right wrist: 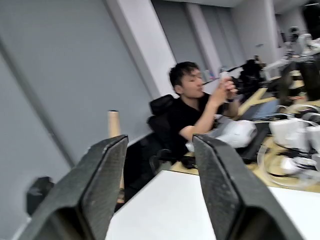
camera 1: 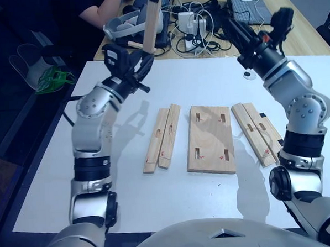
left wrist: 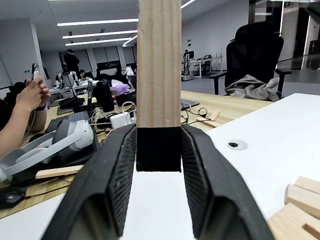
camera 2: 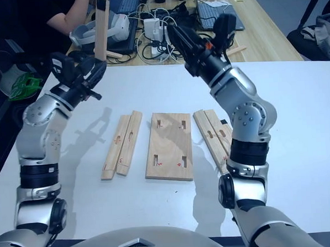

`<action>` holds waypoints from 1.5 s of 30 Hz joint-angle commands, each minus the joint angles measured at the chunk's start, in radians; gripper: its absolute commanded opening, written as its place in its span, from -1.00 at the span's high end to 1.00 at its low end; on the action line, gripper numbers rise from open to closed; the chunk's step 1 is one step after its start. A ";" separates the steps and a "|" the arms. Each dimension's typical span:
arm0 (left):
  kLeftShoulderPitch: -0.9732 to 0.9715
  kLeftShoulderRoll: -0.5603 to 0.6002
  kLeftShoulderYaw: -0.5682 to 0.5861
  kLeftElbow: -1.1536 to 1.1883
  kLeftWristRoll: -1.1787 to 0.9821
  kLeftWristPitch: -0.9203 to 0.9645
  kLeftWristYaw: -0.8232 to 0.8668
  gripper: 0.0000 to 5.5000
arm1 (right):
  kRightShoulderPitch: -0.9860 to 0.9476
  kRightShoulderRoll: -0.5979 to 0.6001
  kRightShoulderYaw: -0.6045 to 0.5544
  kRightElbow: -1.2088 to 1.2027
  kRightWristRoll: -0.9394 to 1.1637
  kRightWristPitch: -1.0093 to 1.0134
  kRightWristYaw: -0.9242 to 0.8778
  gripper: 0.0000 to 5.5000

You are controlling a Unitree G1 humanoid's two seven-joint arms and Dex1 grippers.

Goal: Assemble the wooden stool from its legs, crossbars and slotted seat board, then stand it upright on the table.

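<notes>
Left arm point(camera 1: 91, 133) is being held raised, elbow bent, forearm angled up and forward. Left gripper point(left wrist: 159, 131) is being clamped on the lower end of a crossbar point(camera 1: 151, 22), which is being held upright between both fingers. Right arm point(camera 1: 303, 111) is being held raised too, elbow bent, forearm angled up and inward. Right gripper point(right wrist: 159, 145) is being pointed forward, fingers point(right wrist: 102, 180) being held wide apart.

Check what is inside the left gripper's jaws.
A wooden bar stands upright, clamped in the left gripper. Its upper length rises clear above the jaws. Its lower end sits down between them and cannot be made out.
</notes>
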 commanded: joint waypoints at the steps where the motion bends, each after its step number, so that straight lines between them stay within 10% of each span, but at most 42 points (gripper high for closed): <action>1: 0.033 -0.052 -0.076 -0.016 0.036 -0.090 -0.014 0.53 | -0.011 0.011 -0.003 -0.037 0.078 0.063 -0.011 -0.16; 12: 0.087 -0.070 -0.146 -0.085 0.034 -0.141 -0.078 0.53 | -0.014 -0.005 0.083 -0.032 0.007 0.045 0.031 -0.48; 32: 0.057 -0.018 -0.139 0.040 0.216 -0.322 -0.028 0.53 | -0.013 0.006 0.082 -0.015 -0.006 0.054 0.021 0.81; 45: 0.052 -0.023 -0.138 0.068 0.244 -0.380 -0.013 0.40 | 0.008 0.036 0.069 -0.019 0.000 0.031 0.005 0.85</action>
